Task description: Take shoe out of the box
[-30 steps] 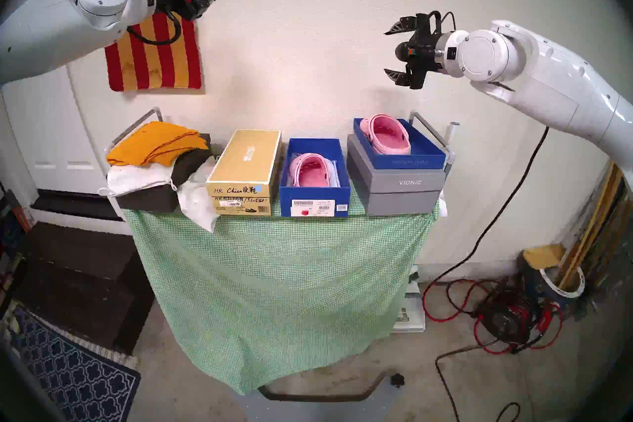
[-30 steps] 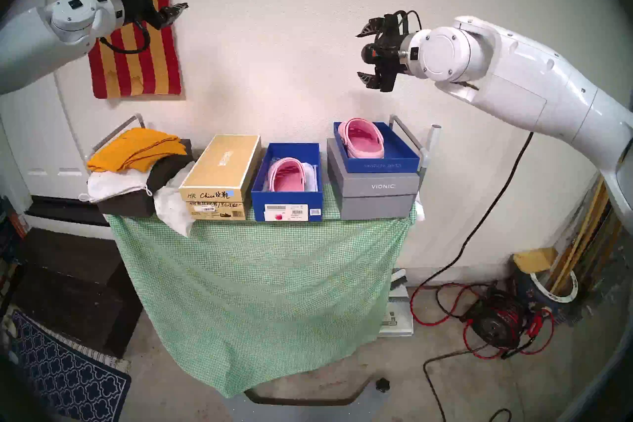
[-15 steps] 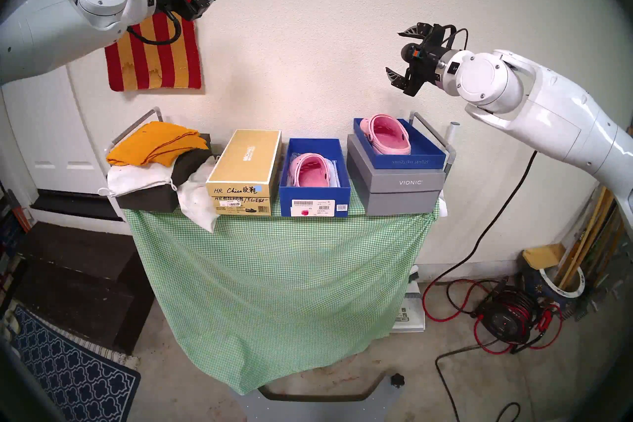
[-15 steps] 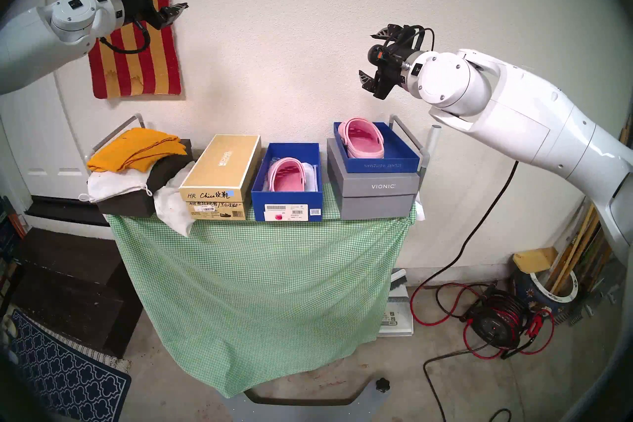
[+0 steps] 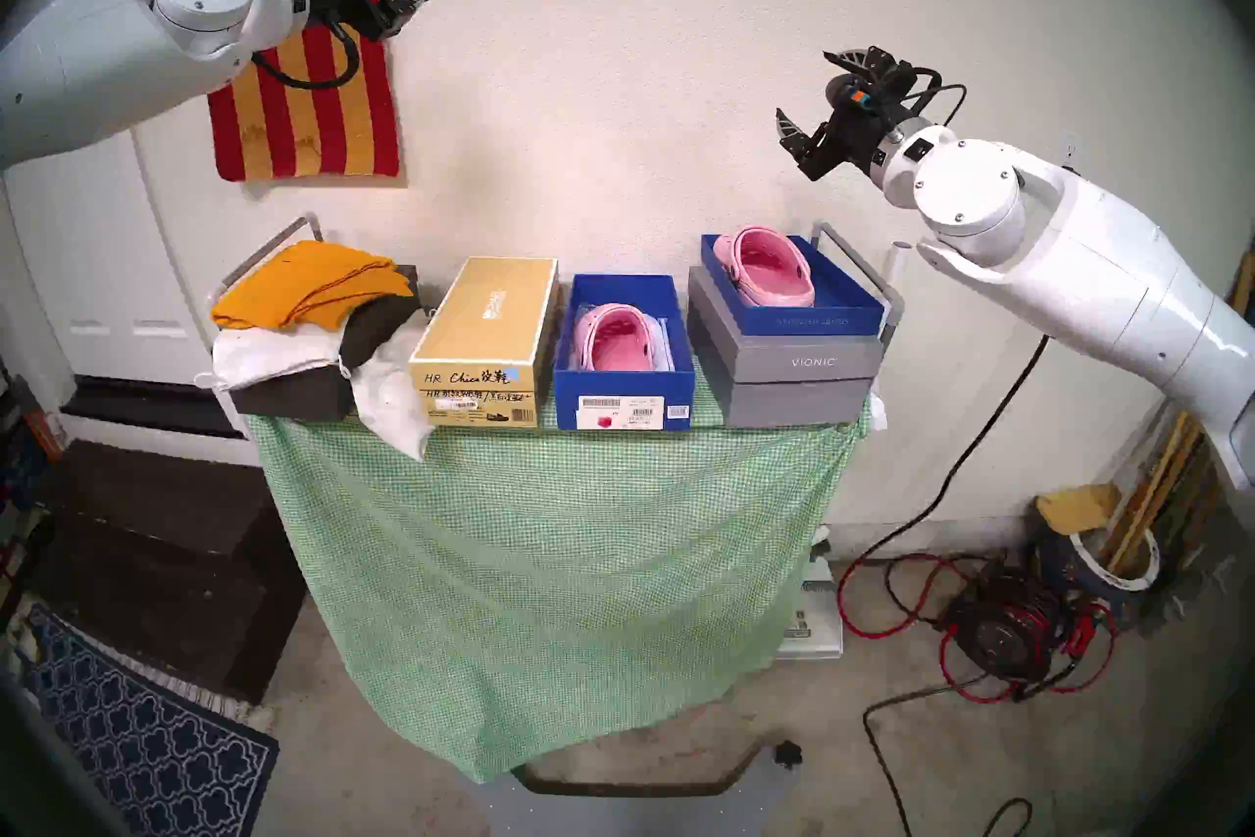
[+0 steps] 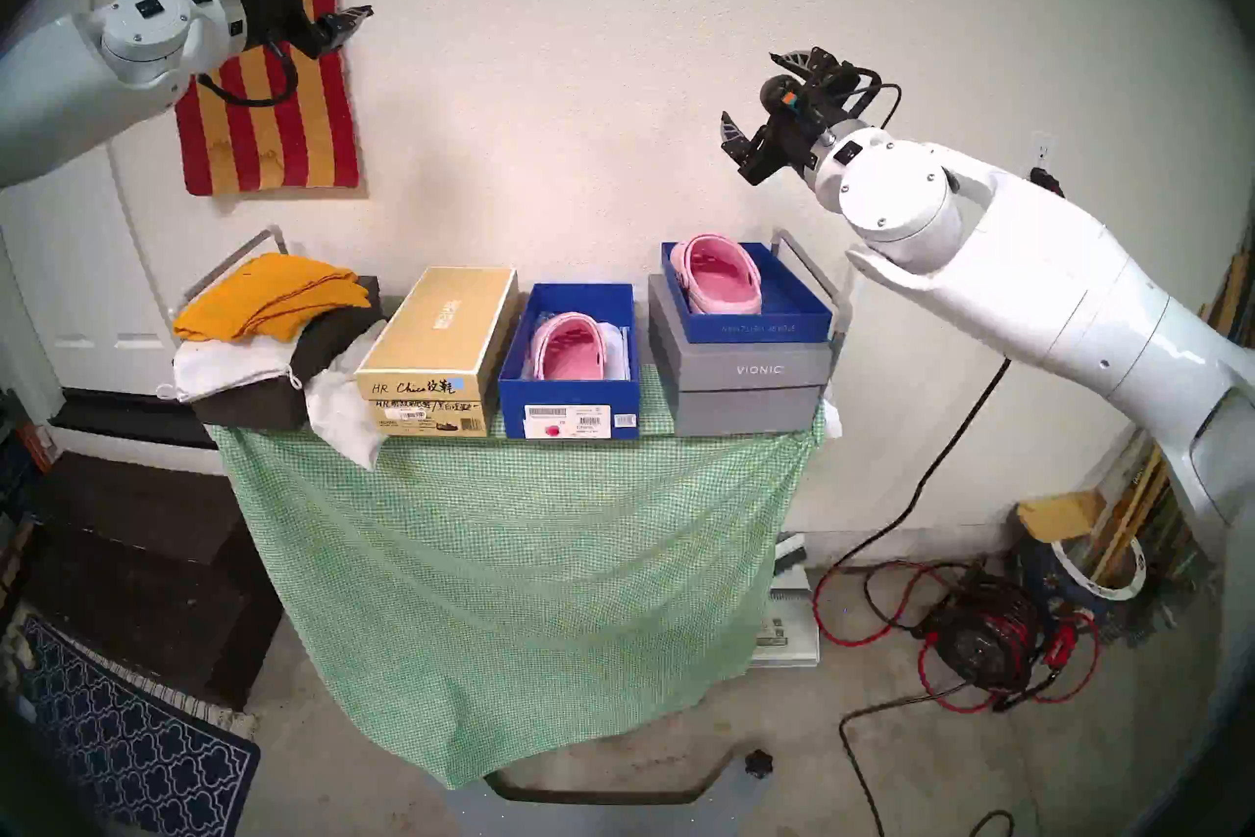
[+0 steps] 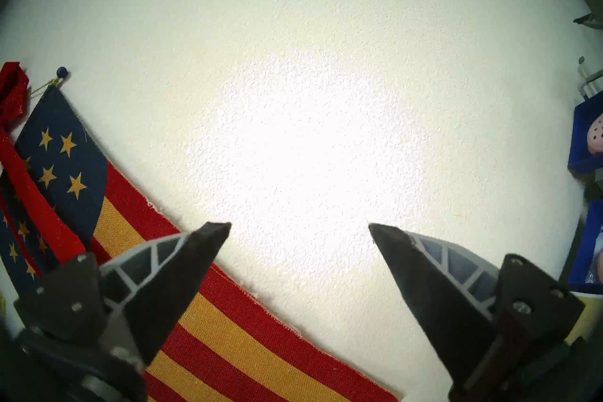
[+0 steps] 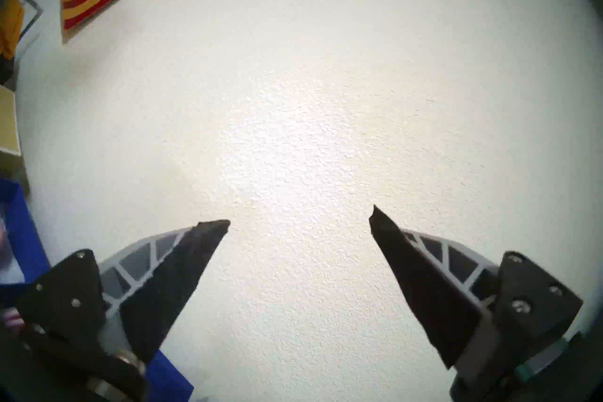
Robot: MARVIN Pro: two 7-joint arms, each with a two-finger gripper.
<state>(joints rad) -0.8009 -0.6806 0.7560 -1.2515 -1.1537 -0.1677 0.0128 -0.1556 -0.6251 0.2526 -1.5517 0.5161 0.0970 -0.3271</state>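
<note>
A: The shoe (image 5: 614,336), a pink clog, lies inside the box (image 5: 623,393), the deep blue one with the white label, at the front edge of the surface (image 5: 543,475), about midway along it.

B: And the hands?

A: Both are well apart from it and raised toward the wall. The right hand (image 5: 808,92) hangs high over the right end of the surface, its fingers spread wide with nothing between them. The left hand (image 7: 299,225) hangs higher, beyond the left end before a striped flag (image 5: 305,88), also spread and empty.

B: What flanks the box?

A: A gold box (image 5: 485,333) sits just beside it on the left. On the right, a grey VIONIC box (image 5: 781,387) carries a shallow blue lid (image 5: 815,316) holding a second pink clog (image 5: 764,265). Folded cloths (image 5: 305,285) pile at the left end.
</note>
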